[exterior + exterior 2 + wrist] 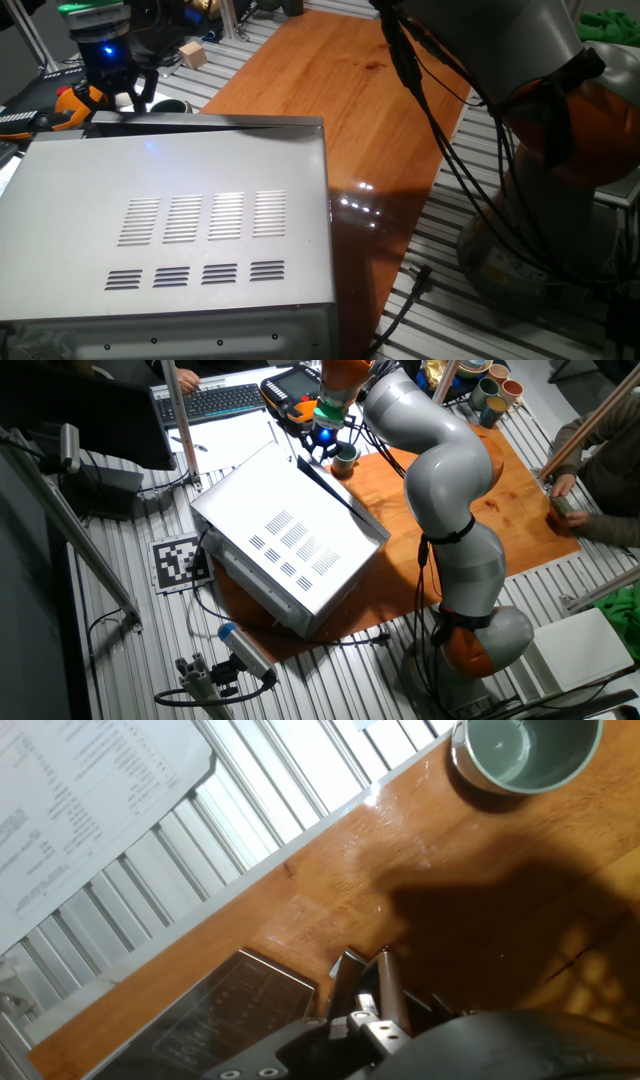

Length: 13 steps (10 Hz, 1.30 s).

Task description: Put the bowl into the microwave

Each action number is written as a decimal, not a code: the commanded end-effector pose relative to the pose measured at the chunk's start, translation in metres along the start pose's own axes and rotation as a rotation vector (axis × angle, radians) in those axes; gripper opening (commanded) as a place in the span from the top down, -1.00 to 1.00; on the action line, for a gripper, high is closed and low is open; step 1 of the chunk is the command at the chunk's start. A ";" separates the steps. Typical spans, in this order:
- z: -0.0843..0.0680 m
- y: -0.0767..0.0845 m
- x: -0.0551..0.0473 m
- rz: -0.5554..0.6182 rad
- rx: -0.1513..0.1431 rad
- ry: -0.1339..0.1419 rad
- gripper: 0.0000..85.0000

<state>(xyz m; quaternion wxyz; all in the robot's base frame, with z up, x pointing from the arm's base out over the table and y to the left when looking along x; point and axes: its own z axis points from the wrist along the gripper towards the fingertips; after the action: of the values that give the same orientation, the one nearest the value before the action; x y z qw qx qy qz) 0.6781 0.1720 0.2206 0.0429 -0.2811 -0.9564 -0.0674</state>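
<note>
The microwave (pixel 200 200) fills the near left of one fixed view, and its vented top (pixel 290 540) also shows in the other fixed view. Its dark door frame runs along the far edge (pixel 200 122). In the hand view the dark control panel (pixel 220 1010) lies at bottom left. The bowl (pixel 525 755) stands upright and empty on the wooden board (pixel 480 900), and in the other fixed view the bowl (pixel 346 457) is just right of my gripper (pixel 322 450). My gripper (pixel 368 970) hangs by the door's edge, apart from the bowl. Its fingers (pixel 390 982) are part open with nothing between them.
A pale wooden cube (pixel 193 55) lies beyond the microwave. A keyboard (pixel 215 402) and papers (pixel 90 810) lie on the slatted table. Cups (pixel 490 390) stand at the board's far corner. A person's hand (pixel 562 495) rests at the board's right edge.
</note>
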 end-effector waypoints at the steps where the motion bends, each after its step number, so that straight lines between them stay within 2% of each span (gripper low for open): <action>1: 0.000 0.000 0.000 0.005 -0.003 -0.005 0.20; 3: 0.000 0.000 0.000 0.015 -0.002 0.002 0.20; 5: 0.000 0.000 0.000 0.030 0.000 -0.012 0.20; 7: 0.000 0.000 0.000 0.053 -0.035 0.008 0.20; 9: 0.000 0.000 0.000 0.063 -0.033 0.005 0.20; 11: 0.000 0.000 0.000 0.066 -0.054 -0.006 0.20; 13: 0.000 0.000 0.000 0.085 -0.071 0.006 0.20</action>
<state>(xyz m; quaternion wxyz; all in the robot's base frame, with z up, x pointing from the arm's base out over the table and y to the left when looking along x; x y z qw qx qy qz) 0.6783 0.1720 0.2206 0.0391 -0.3233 -0.9402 -0.0999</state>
